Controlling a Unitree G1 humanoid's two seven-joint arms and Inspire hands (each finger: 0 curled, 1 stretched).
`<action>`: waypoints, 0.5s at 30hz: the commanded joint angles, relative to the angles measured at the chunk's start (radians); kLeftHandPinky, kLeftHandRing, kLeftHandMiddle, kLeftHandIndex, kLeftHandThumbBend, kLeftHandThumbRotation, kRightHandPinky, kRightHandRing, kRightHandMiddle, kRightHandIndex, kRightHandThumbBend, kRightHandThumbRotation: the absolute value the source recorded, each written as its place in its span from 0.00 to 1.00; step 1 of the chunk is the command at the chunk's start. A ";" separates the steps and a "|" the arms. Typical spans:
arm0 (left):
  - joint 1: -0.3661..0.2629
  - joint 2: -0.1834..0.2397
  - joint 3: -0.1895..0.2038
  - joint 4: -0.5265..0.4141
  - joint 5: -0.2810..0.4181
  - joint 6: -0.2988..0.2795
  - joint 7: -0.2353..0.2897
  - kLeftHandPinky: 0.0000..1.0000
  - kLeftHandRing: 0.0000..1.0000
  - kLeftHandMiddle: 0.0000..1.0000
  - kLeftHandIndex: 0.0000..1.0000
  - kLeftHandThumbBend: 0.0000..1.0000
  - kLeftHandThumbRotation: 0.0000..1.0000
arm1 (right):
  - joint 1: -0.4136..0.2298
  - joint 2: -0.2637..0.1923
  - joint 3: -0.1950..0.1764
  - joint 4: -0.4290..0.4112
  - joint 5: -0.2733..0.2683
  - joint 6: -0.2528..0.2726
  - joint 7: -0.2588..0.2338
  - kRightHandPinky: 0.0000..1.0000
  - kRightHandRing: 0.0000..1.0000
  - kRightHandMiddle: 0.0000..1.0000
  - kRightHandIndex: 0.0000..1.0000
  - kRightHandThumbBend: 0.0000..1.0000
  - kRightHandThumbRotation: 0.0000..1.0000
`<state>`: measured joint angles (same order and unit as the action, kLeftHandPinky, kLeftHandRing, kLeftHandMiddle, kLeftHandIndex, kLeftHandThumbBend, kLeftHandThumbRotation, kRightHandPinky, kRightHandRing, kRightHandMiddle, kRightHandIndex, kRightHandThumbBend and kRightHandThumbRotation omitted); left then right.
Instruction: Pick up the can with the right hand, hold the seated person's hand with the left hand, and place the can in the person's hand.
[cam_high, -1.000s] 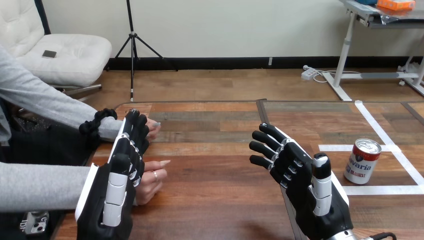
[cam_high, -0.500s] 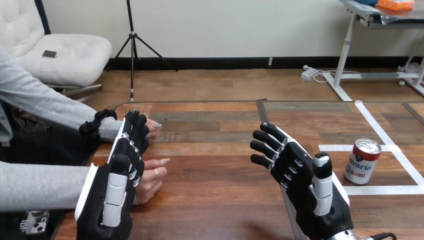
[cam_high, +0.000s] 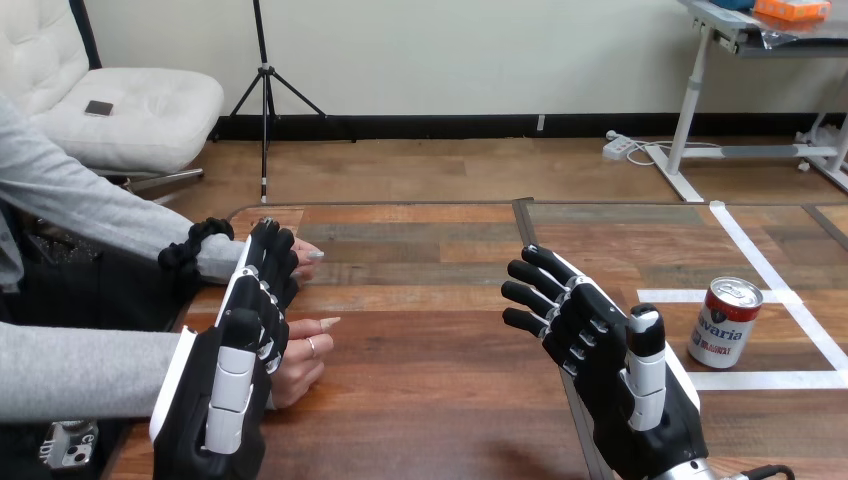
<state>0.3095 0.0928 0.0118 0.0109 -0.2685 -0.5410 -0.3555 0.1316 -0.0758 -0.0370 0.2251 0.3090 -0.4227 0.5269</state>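
A red and white can (cam_high: 724, 322) stands upright on the table at the right, inside a white tape square. My right hand (cam_high: 610, 365) is raised to the left of it, apart from it, fingers straight and spread, holding nothing. At the left, my left hand (cam_high: 240, 360) is raised on edge with straight fingers. The person's two hands rest on the table just behind it: the farther hand (cam_high: 304, 256) by my fingertips, the nearer hand (cam_high: 303, 352) beside my palm. Whether my left hand touches them I cannot tell; no finger curls round either.
White tape lines (cam_high: 765, 262) mark a square on the wooden table (cam_high: 430, 300) around the can. The person's grey sleeves (cam_high: 80, 370) come in from the left edge. Bare tabletop lies between my two hands.
None of note: both my hands and the can stay where they were. The person's farther hand has shifted slightly at its fingertips.
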 joint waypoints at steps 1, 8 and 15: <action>-0.054 -0.016 0.002 -0.002 -0.009 -0.014 -0.001 1.00 1.00 1.00 1.00 0.80 0.97 | -0.114 -0.013 -0.020 0.026 -0.004 -0.027 -0.003 0.85 0.87 0.88 0.87 1.00 1.00; -0.056 -0.015 0.001 -0.001 -0.010 -0.011 -0.004 1.00 1.00 1.00 1.00 0.80 0.97 | -0.157 -0.037 -0.039 0.056 -0.030 -0.021 -0.028 0.85 0.87 0.88 0.87 1.00 1.00; -0.056 -0.020 0.002 -0.001 -0.007 -0.015 0.002 1.00 1.00 1.00 1.00 0.79 0.97 | -0.218 -0.072 -0.065 0.100 -0.013 -0.009 -0.010 0.86 0.88 0.89 0.88 1.00 1.00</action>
<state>0.3084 0.0912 0.0117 0.0110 -0.2685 -0.5409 -0.3556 0.0366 -0.1088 -0.0673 0.3071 0.2828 -0.4243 0.5086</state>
